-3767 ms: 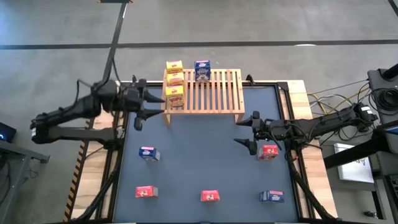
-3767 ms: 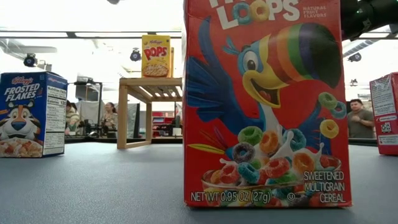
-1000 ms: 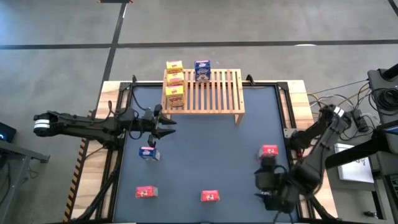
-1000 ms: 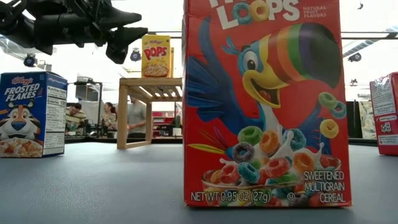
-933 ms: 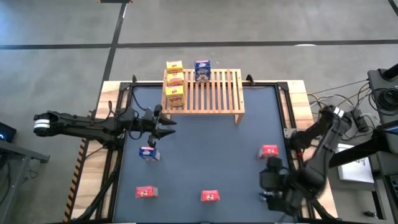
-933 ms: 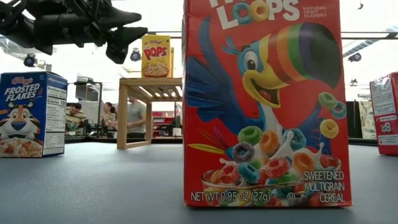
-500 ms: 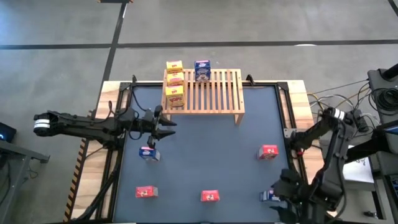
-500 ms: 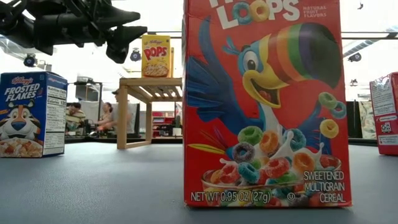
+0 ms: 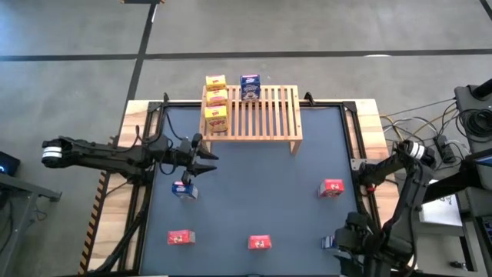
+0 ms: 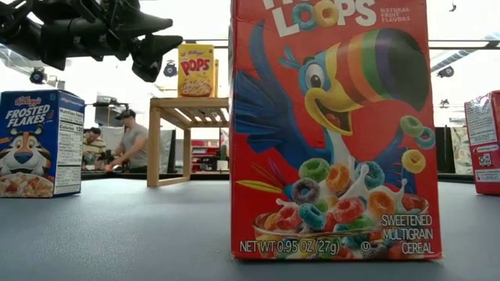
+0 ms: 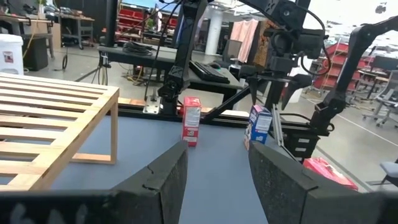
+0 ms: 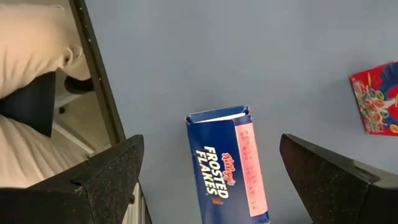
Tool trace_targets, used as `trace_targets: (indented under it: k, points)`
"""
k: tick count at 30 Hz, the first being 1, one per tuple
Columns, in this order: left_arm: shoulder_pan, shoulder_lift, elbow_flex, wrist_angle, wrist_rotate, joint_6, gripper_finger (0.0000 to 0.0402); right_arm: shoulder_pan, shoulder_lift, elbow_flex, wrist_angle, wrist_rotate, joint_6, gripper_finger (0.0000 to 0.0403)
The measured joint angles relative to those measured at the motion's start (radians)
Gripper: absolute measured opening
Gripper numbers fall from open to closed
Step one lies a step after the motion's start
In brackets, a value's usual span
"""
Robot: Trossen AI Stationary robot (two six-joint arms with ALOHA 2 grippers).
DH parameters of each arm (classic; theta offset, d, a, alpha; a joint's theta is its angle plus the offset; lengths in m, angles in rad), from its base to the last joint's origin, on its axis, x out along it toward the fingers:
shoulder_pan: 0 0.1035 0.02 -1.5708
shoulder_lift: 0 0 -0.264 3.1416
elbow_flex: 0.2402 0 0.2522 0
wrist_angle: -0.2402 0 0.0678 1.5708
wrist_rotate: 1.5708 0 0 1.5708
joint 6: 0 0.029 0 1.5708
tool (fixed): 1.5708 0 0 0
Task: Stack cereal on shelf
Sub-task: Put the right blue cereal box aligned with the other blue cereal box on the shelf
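The shelf [image 9: 257, 115] stands at the table's far edge with three yellow cereal boxes [image 9: 217, 100] and one blue box [image 9: 250, 87] on its slats. My right gripper [image 12: 208, 142] hangs open over a blue cereal box [image 12: 227, 165] standing near the table's near right corner [image 9: 329, 242]; its fingers stand wide on either side and do not touch it. My left gripper [image 9: 201, 158] is held level and open with nothing between its fingers, above another blue box [image 9: 183, 188] at the table's left.
Three red boxes stand on the table: near left [image 9: 181, 238], near middle [image 9: 260, 243] and right [image 9: 333, 188]. The near middle one fills the low view [image 10: 336, 133]. The table's dark side rail [image 12: 99, 93] runs close beside the right gripper. People are in the room beyond.
My right gripper has swung toward the table's near right corner and sunk a little, its wrist rolling, so the blue box there now shows beside it. Its fingers stay wide apart. The boxes have not moved.
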Motion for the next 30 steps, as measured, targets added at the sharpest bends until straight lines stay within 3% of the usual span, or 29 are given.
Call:
trace_targets:
  k: [16, 30]
  points:
    - [-0.025, 0.0, 0.0, 0.009, -0.001, -0.012, 0.0155, 0.0, -0.008, -0.094, 0.057, -0.008, 0.015, 0.0363]
    - [-0.025, 0.0, 0.0, 0.01, -0.001, -0.012, 0.0155, -0.001, -0.008, -0.098, 0.056, -0.033, 0.007, 0.0271]
